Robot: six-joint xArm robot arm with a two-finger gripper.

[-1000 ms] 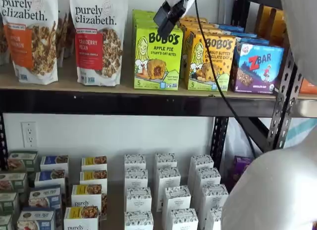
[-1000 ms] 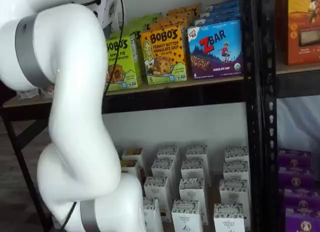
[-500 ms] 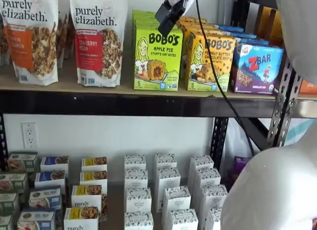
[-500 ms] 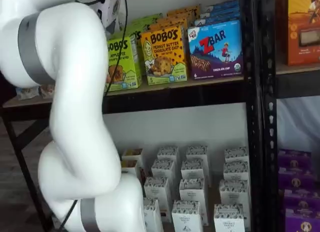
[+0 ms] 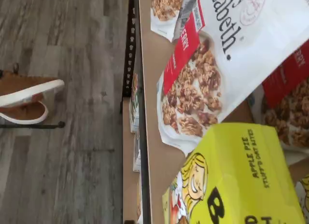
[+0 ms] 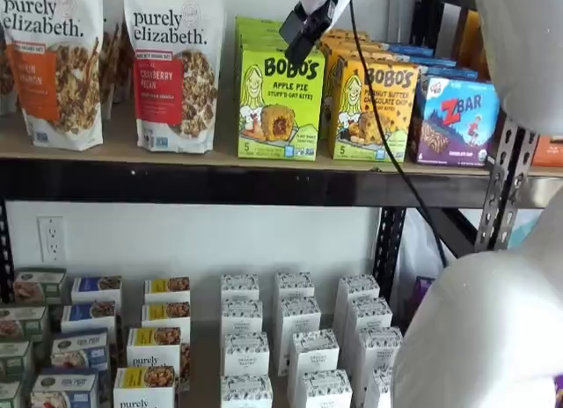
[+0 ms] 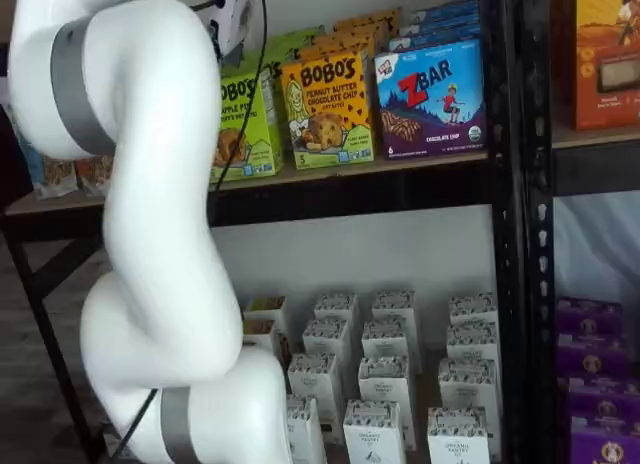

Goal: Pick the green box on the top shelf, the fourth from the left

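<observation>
The green box (image 6: 279, 105), a lime-green Bobo's Apple Pie carton, stands upright on the top shelf (image 6: 202, 181) between a granola bag and a yellow-orange Bobo's box. It also shows in a shelf view (image 7: 243, 124), partly behind my arm, and large in the wrist view (image 5: 241, 185). My gripper (image 6: 302, 32) hangs just above the carton's top right corner. Its black fingers show side-on, with no gap visible and nothing held. In a shelf view (image 7: 232, 14) only the white gripper body shows.
Purely Elizabeth granola bags (image 6: 174, 69) stand left of the green box; a yellow-orange Bobo's box (image 6: 371, 109) and a blue Zbar box (image 6: 453, 120) stand right. A black cable (image 6: 378, 118) hangs from the gripper. Small cartons (image 6: 295, 338) fill the lower shelf. My white arm (image 7: 150, 234) blocks much.
The gripper has risen slightly and shifted a little right above the green box. The arm's large white links have moved only slightly in both shelf views.
</observation>
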